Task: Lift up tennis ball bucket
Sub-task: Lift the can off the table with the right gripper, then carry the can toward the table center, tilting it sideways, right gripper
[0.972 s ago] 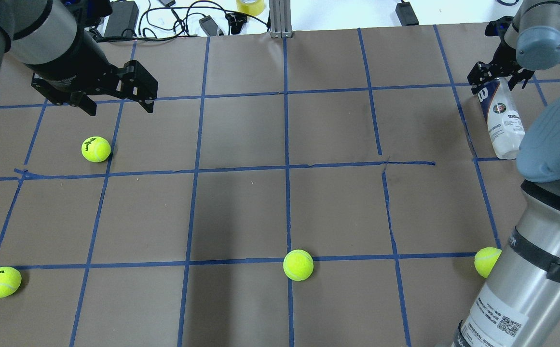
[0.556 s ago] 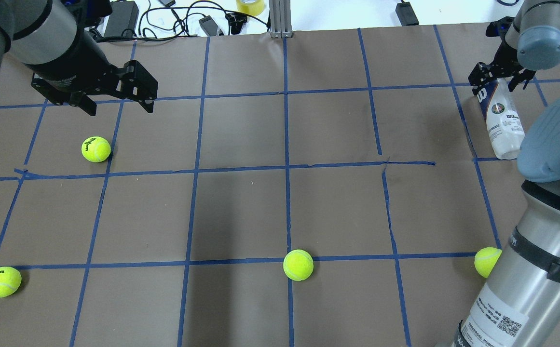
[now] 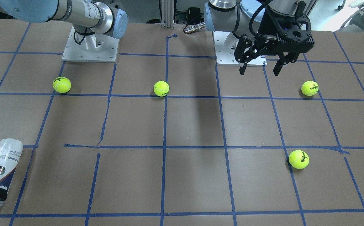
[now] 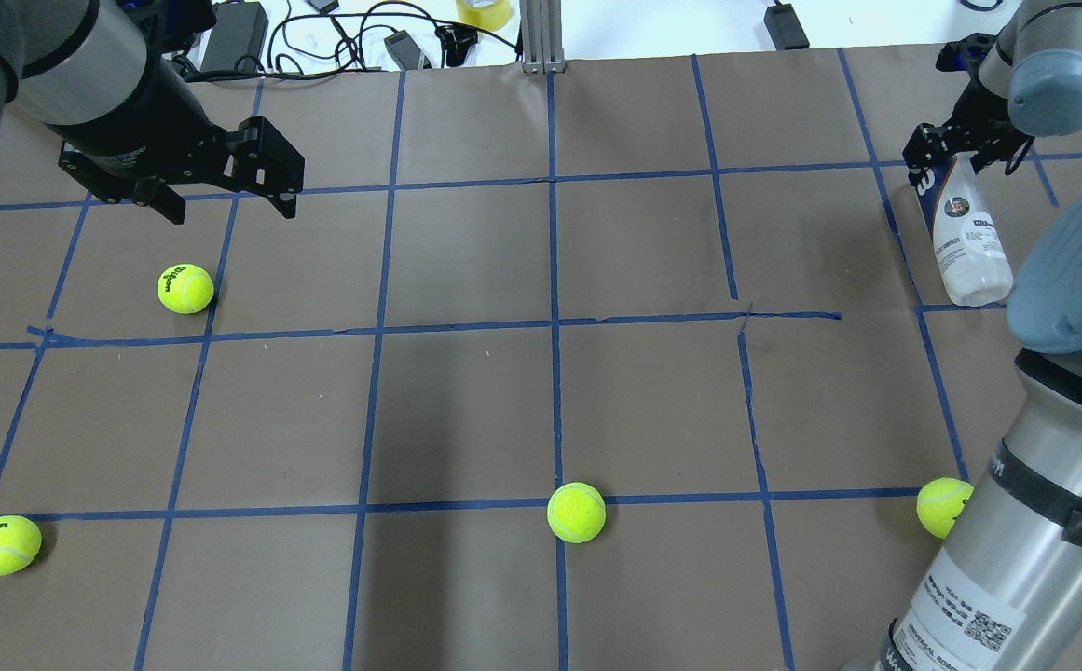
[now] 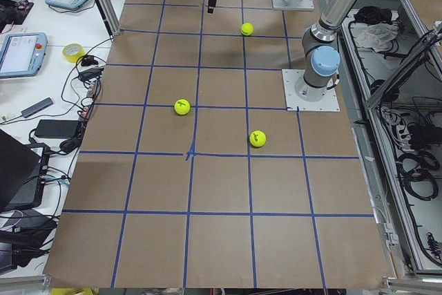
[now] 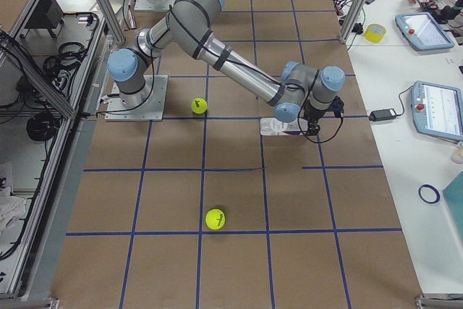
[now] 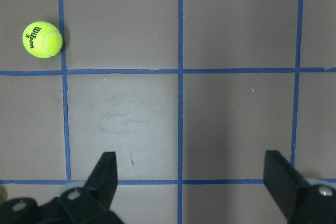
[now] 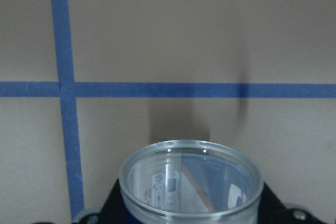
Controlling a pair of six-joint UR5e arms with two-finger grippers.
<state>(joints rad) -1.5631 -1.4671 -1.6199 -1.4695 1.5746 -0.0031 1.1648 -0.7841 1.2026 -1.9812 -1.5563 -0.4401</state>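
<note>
Brown paper crossed by a blue tape grid covers the counter. The tennis ball bucket is in the far right part, lengthwise, with its white end towards the robot and its clear end away. The right pincer is clenched on that far end, one finger on each side of the can. From across the counter a black finger shows laid over the end of the bucket, at the lower left edge of that view. The right wrist camera looks down on the round clear end of the bucket, held between the dark fingers with its shadow on the paper beyond. Whether the can is fully off the counter I cannot tell. The left pincer hovers released on the other side, jaws spread wide and holding nothing. A tennis ball lies on the paper just nearer the robot. Other balls lie along the robot's edge: a corner ball at the far left, a middle ball on a tape line, and a third ball partly behind the right arm's grey tube.
</note>
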